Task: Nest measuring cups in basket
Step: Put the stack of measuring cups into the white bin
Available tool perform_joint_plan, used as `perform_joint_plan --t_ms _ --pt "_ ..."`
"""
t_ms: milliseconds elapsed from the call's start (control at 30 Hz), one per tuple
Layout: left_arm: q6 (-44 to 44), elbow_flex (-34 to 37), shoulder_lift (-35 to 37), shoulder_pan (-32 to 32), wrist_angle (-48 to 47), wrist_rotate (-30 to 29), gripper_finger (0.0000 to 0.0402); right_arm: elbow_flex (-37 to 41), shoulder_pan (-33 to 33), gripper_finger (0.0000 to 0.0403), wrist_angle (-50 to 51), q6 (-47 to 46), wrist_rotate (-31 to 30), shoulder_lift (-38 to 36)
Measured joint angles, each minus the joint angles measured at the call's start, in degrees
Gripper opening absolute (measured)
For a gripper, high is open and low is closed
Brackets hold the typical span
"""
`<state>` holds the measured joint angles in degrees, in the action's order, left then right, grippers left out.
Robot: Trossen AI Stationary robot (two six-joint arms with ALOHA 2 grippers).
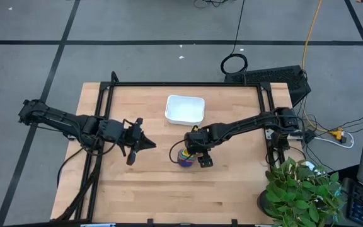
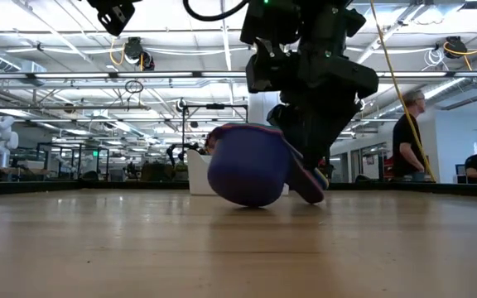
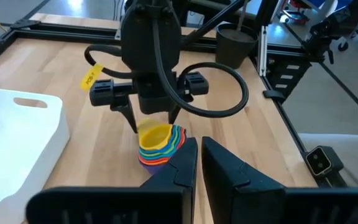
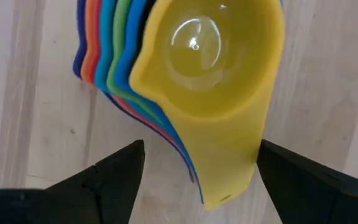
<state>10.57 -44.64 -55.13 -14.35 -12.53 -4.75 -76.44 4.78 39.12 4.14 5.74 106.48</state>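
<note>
Just beside the basket (image 1: 184, 109) — nested measuring cups (image 1: 185, 157) under right claw (image 1: 195, 153), fingers apart, left claw (image 1: 149, 144) together.

Measuring cups (image 1: 186, 157) nested in one stack on the wooden table, near the basket (image 1: 184, 109) on its front side and apart from it, not inside it. Yellow cup (image 4: 213, 81) innermost on top, bowl open and empty, flat handle sticking out; rims of blue, green, teal, orange, red fan out beside it, navy outermost. Handles all bunched on the same side. In the low view the stack (image 2: 251, 165) sits tilted on the navy bowl's rounded bottom, handles angled down to the table. Basket white, shallow, rectangular with rounded corners, handle slot in one end wall (image 3: 30, 103), upright, empty
</note>
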Motion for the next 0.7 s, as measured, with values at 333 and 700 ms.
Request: perform_joint_plan --t_ms 333,700 --pt "0.0 0.0 0.0 0.0 -0.2 0.0 0.0024 0.0 0.0 0.0299 0.0 0.0 0.0 -0.7" --pt "0.0 0.0 0.0 0.0 -0.2 0.0 0.0024 0.0 0.0 0.0299 -2.5 4.9 -4.1 -3.4"
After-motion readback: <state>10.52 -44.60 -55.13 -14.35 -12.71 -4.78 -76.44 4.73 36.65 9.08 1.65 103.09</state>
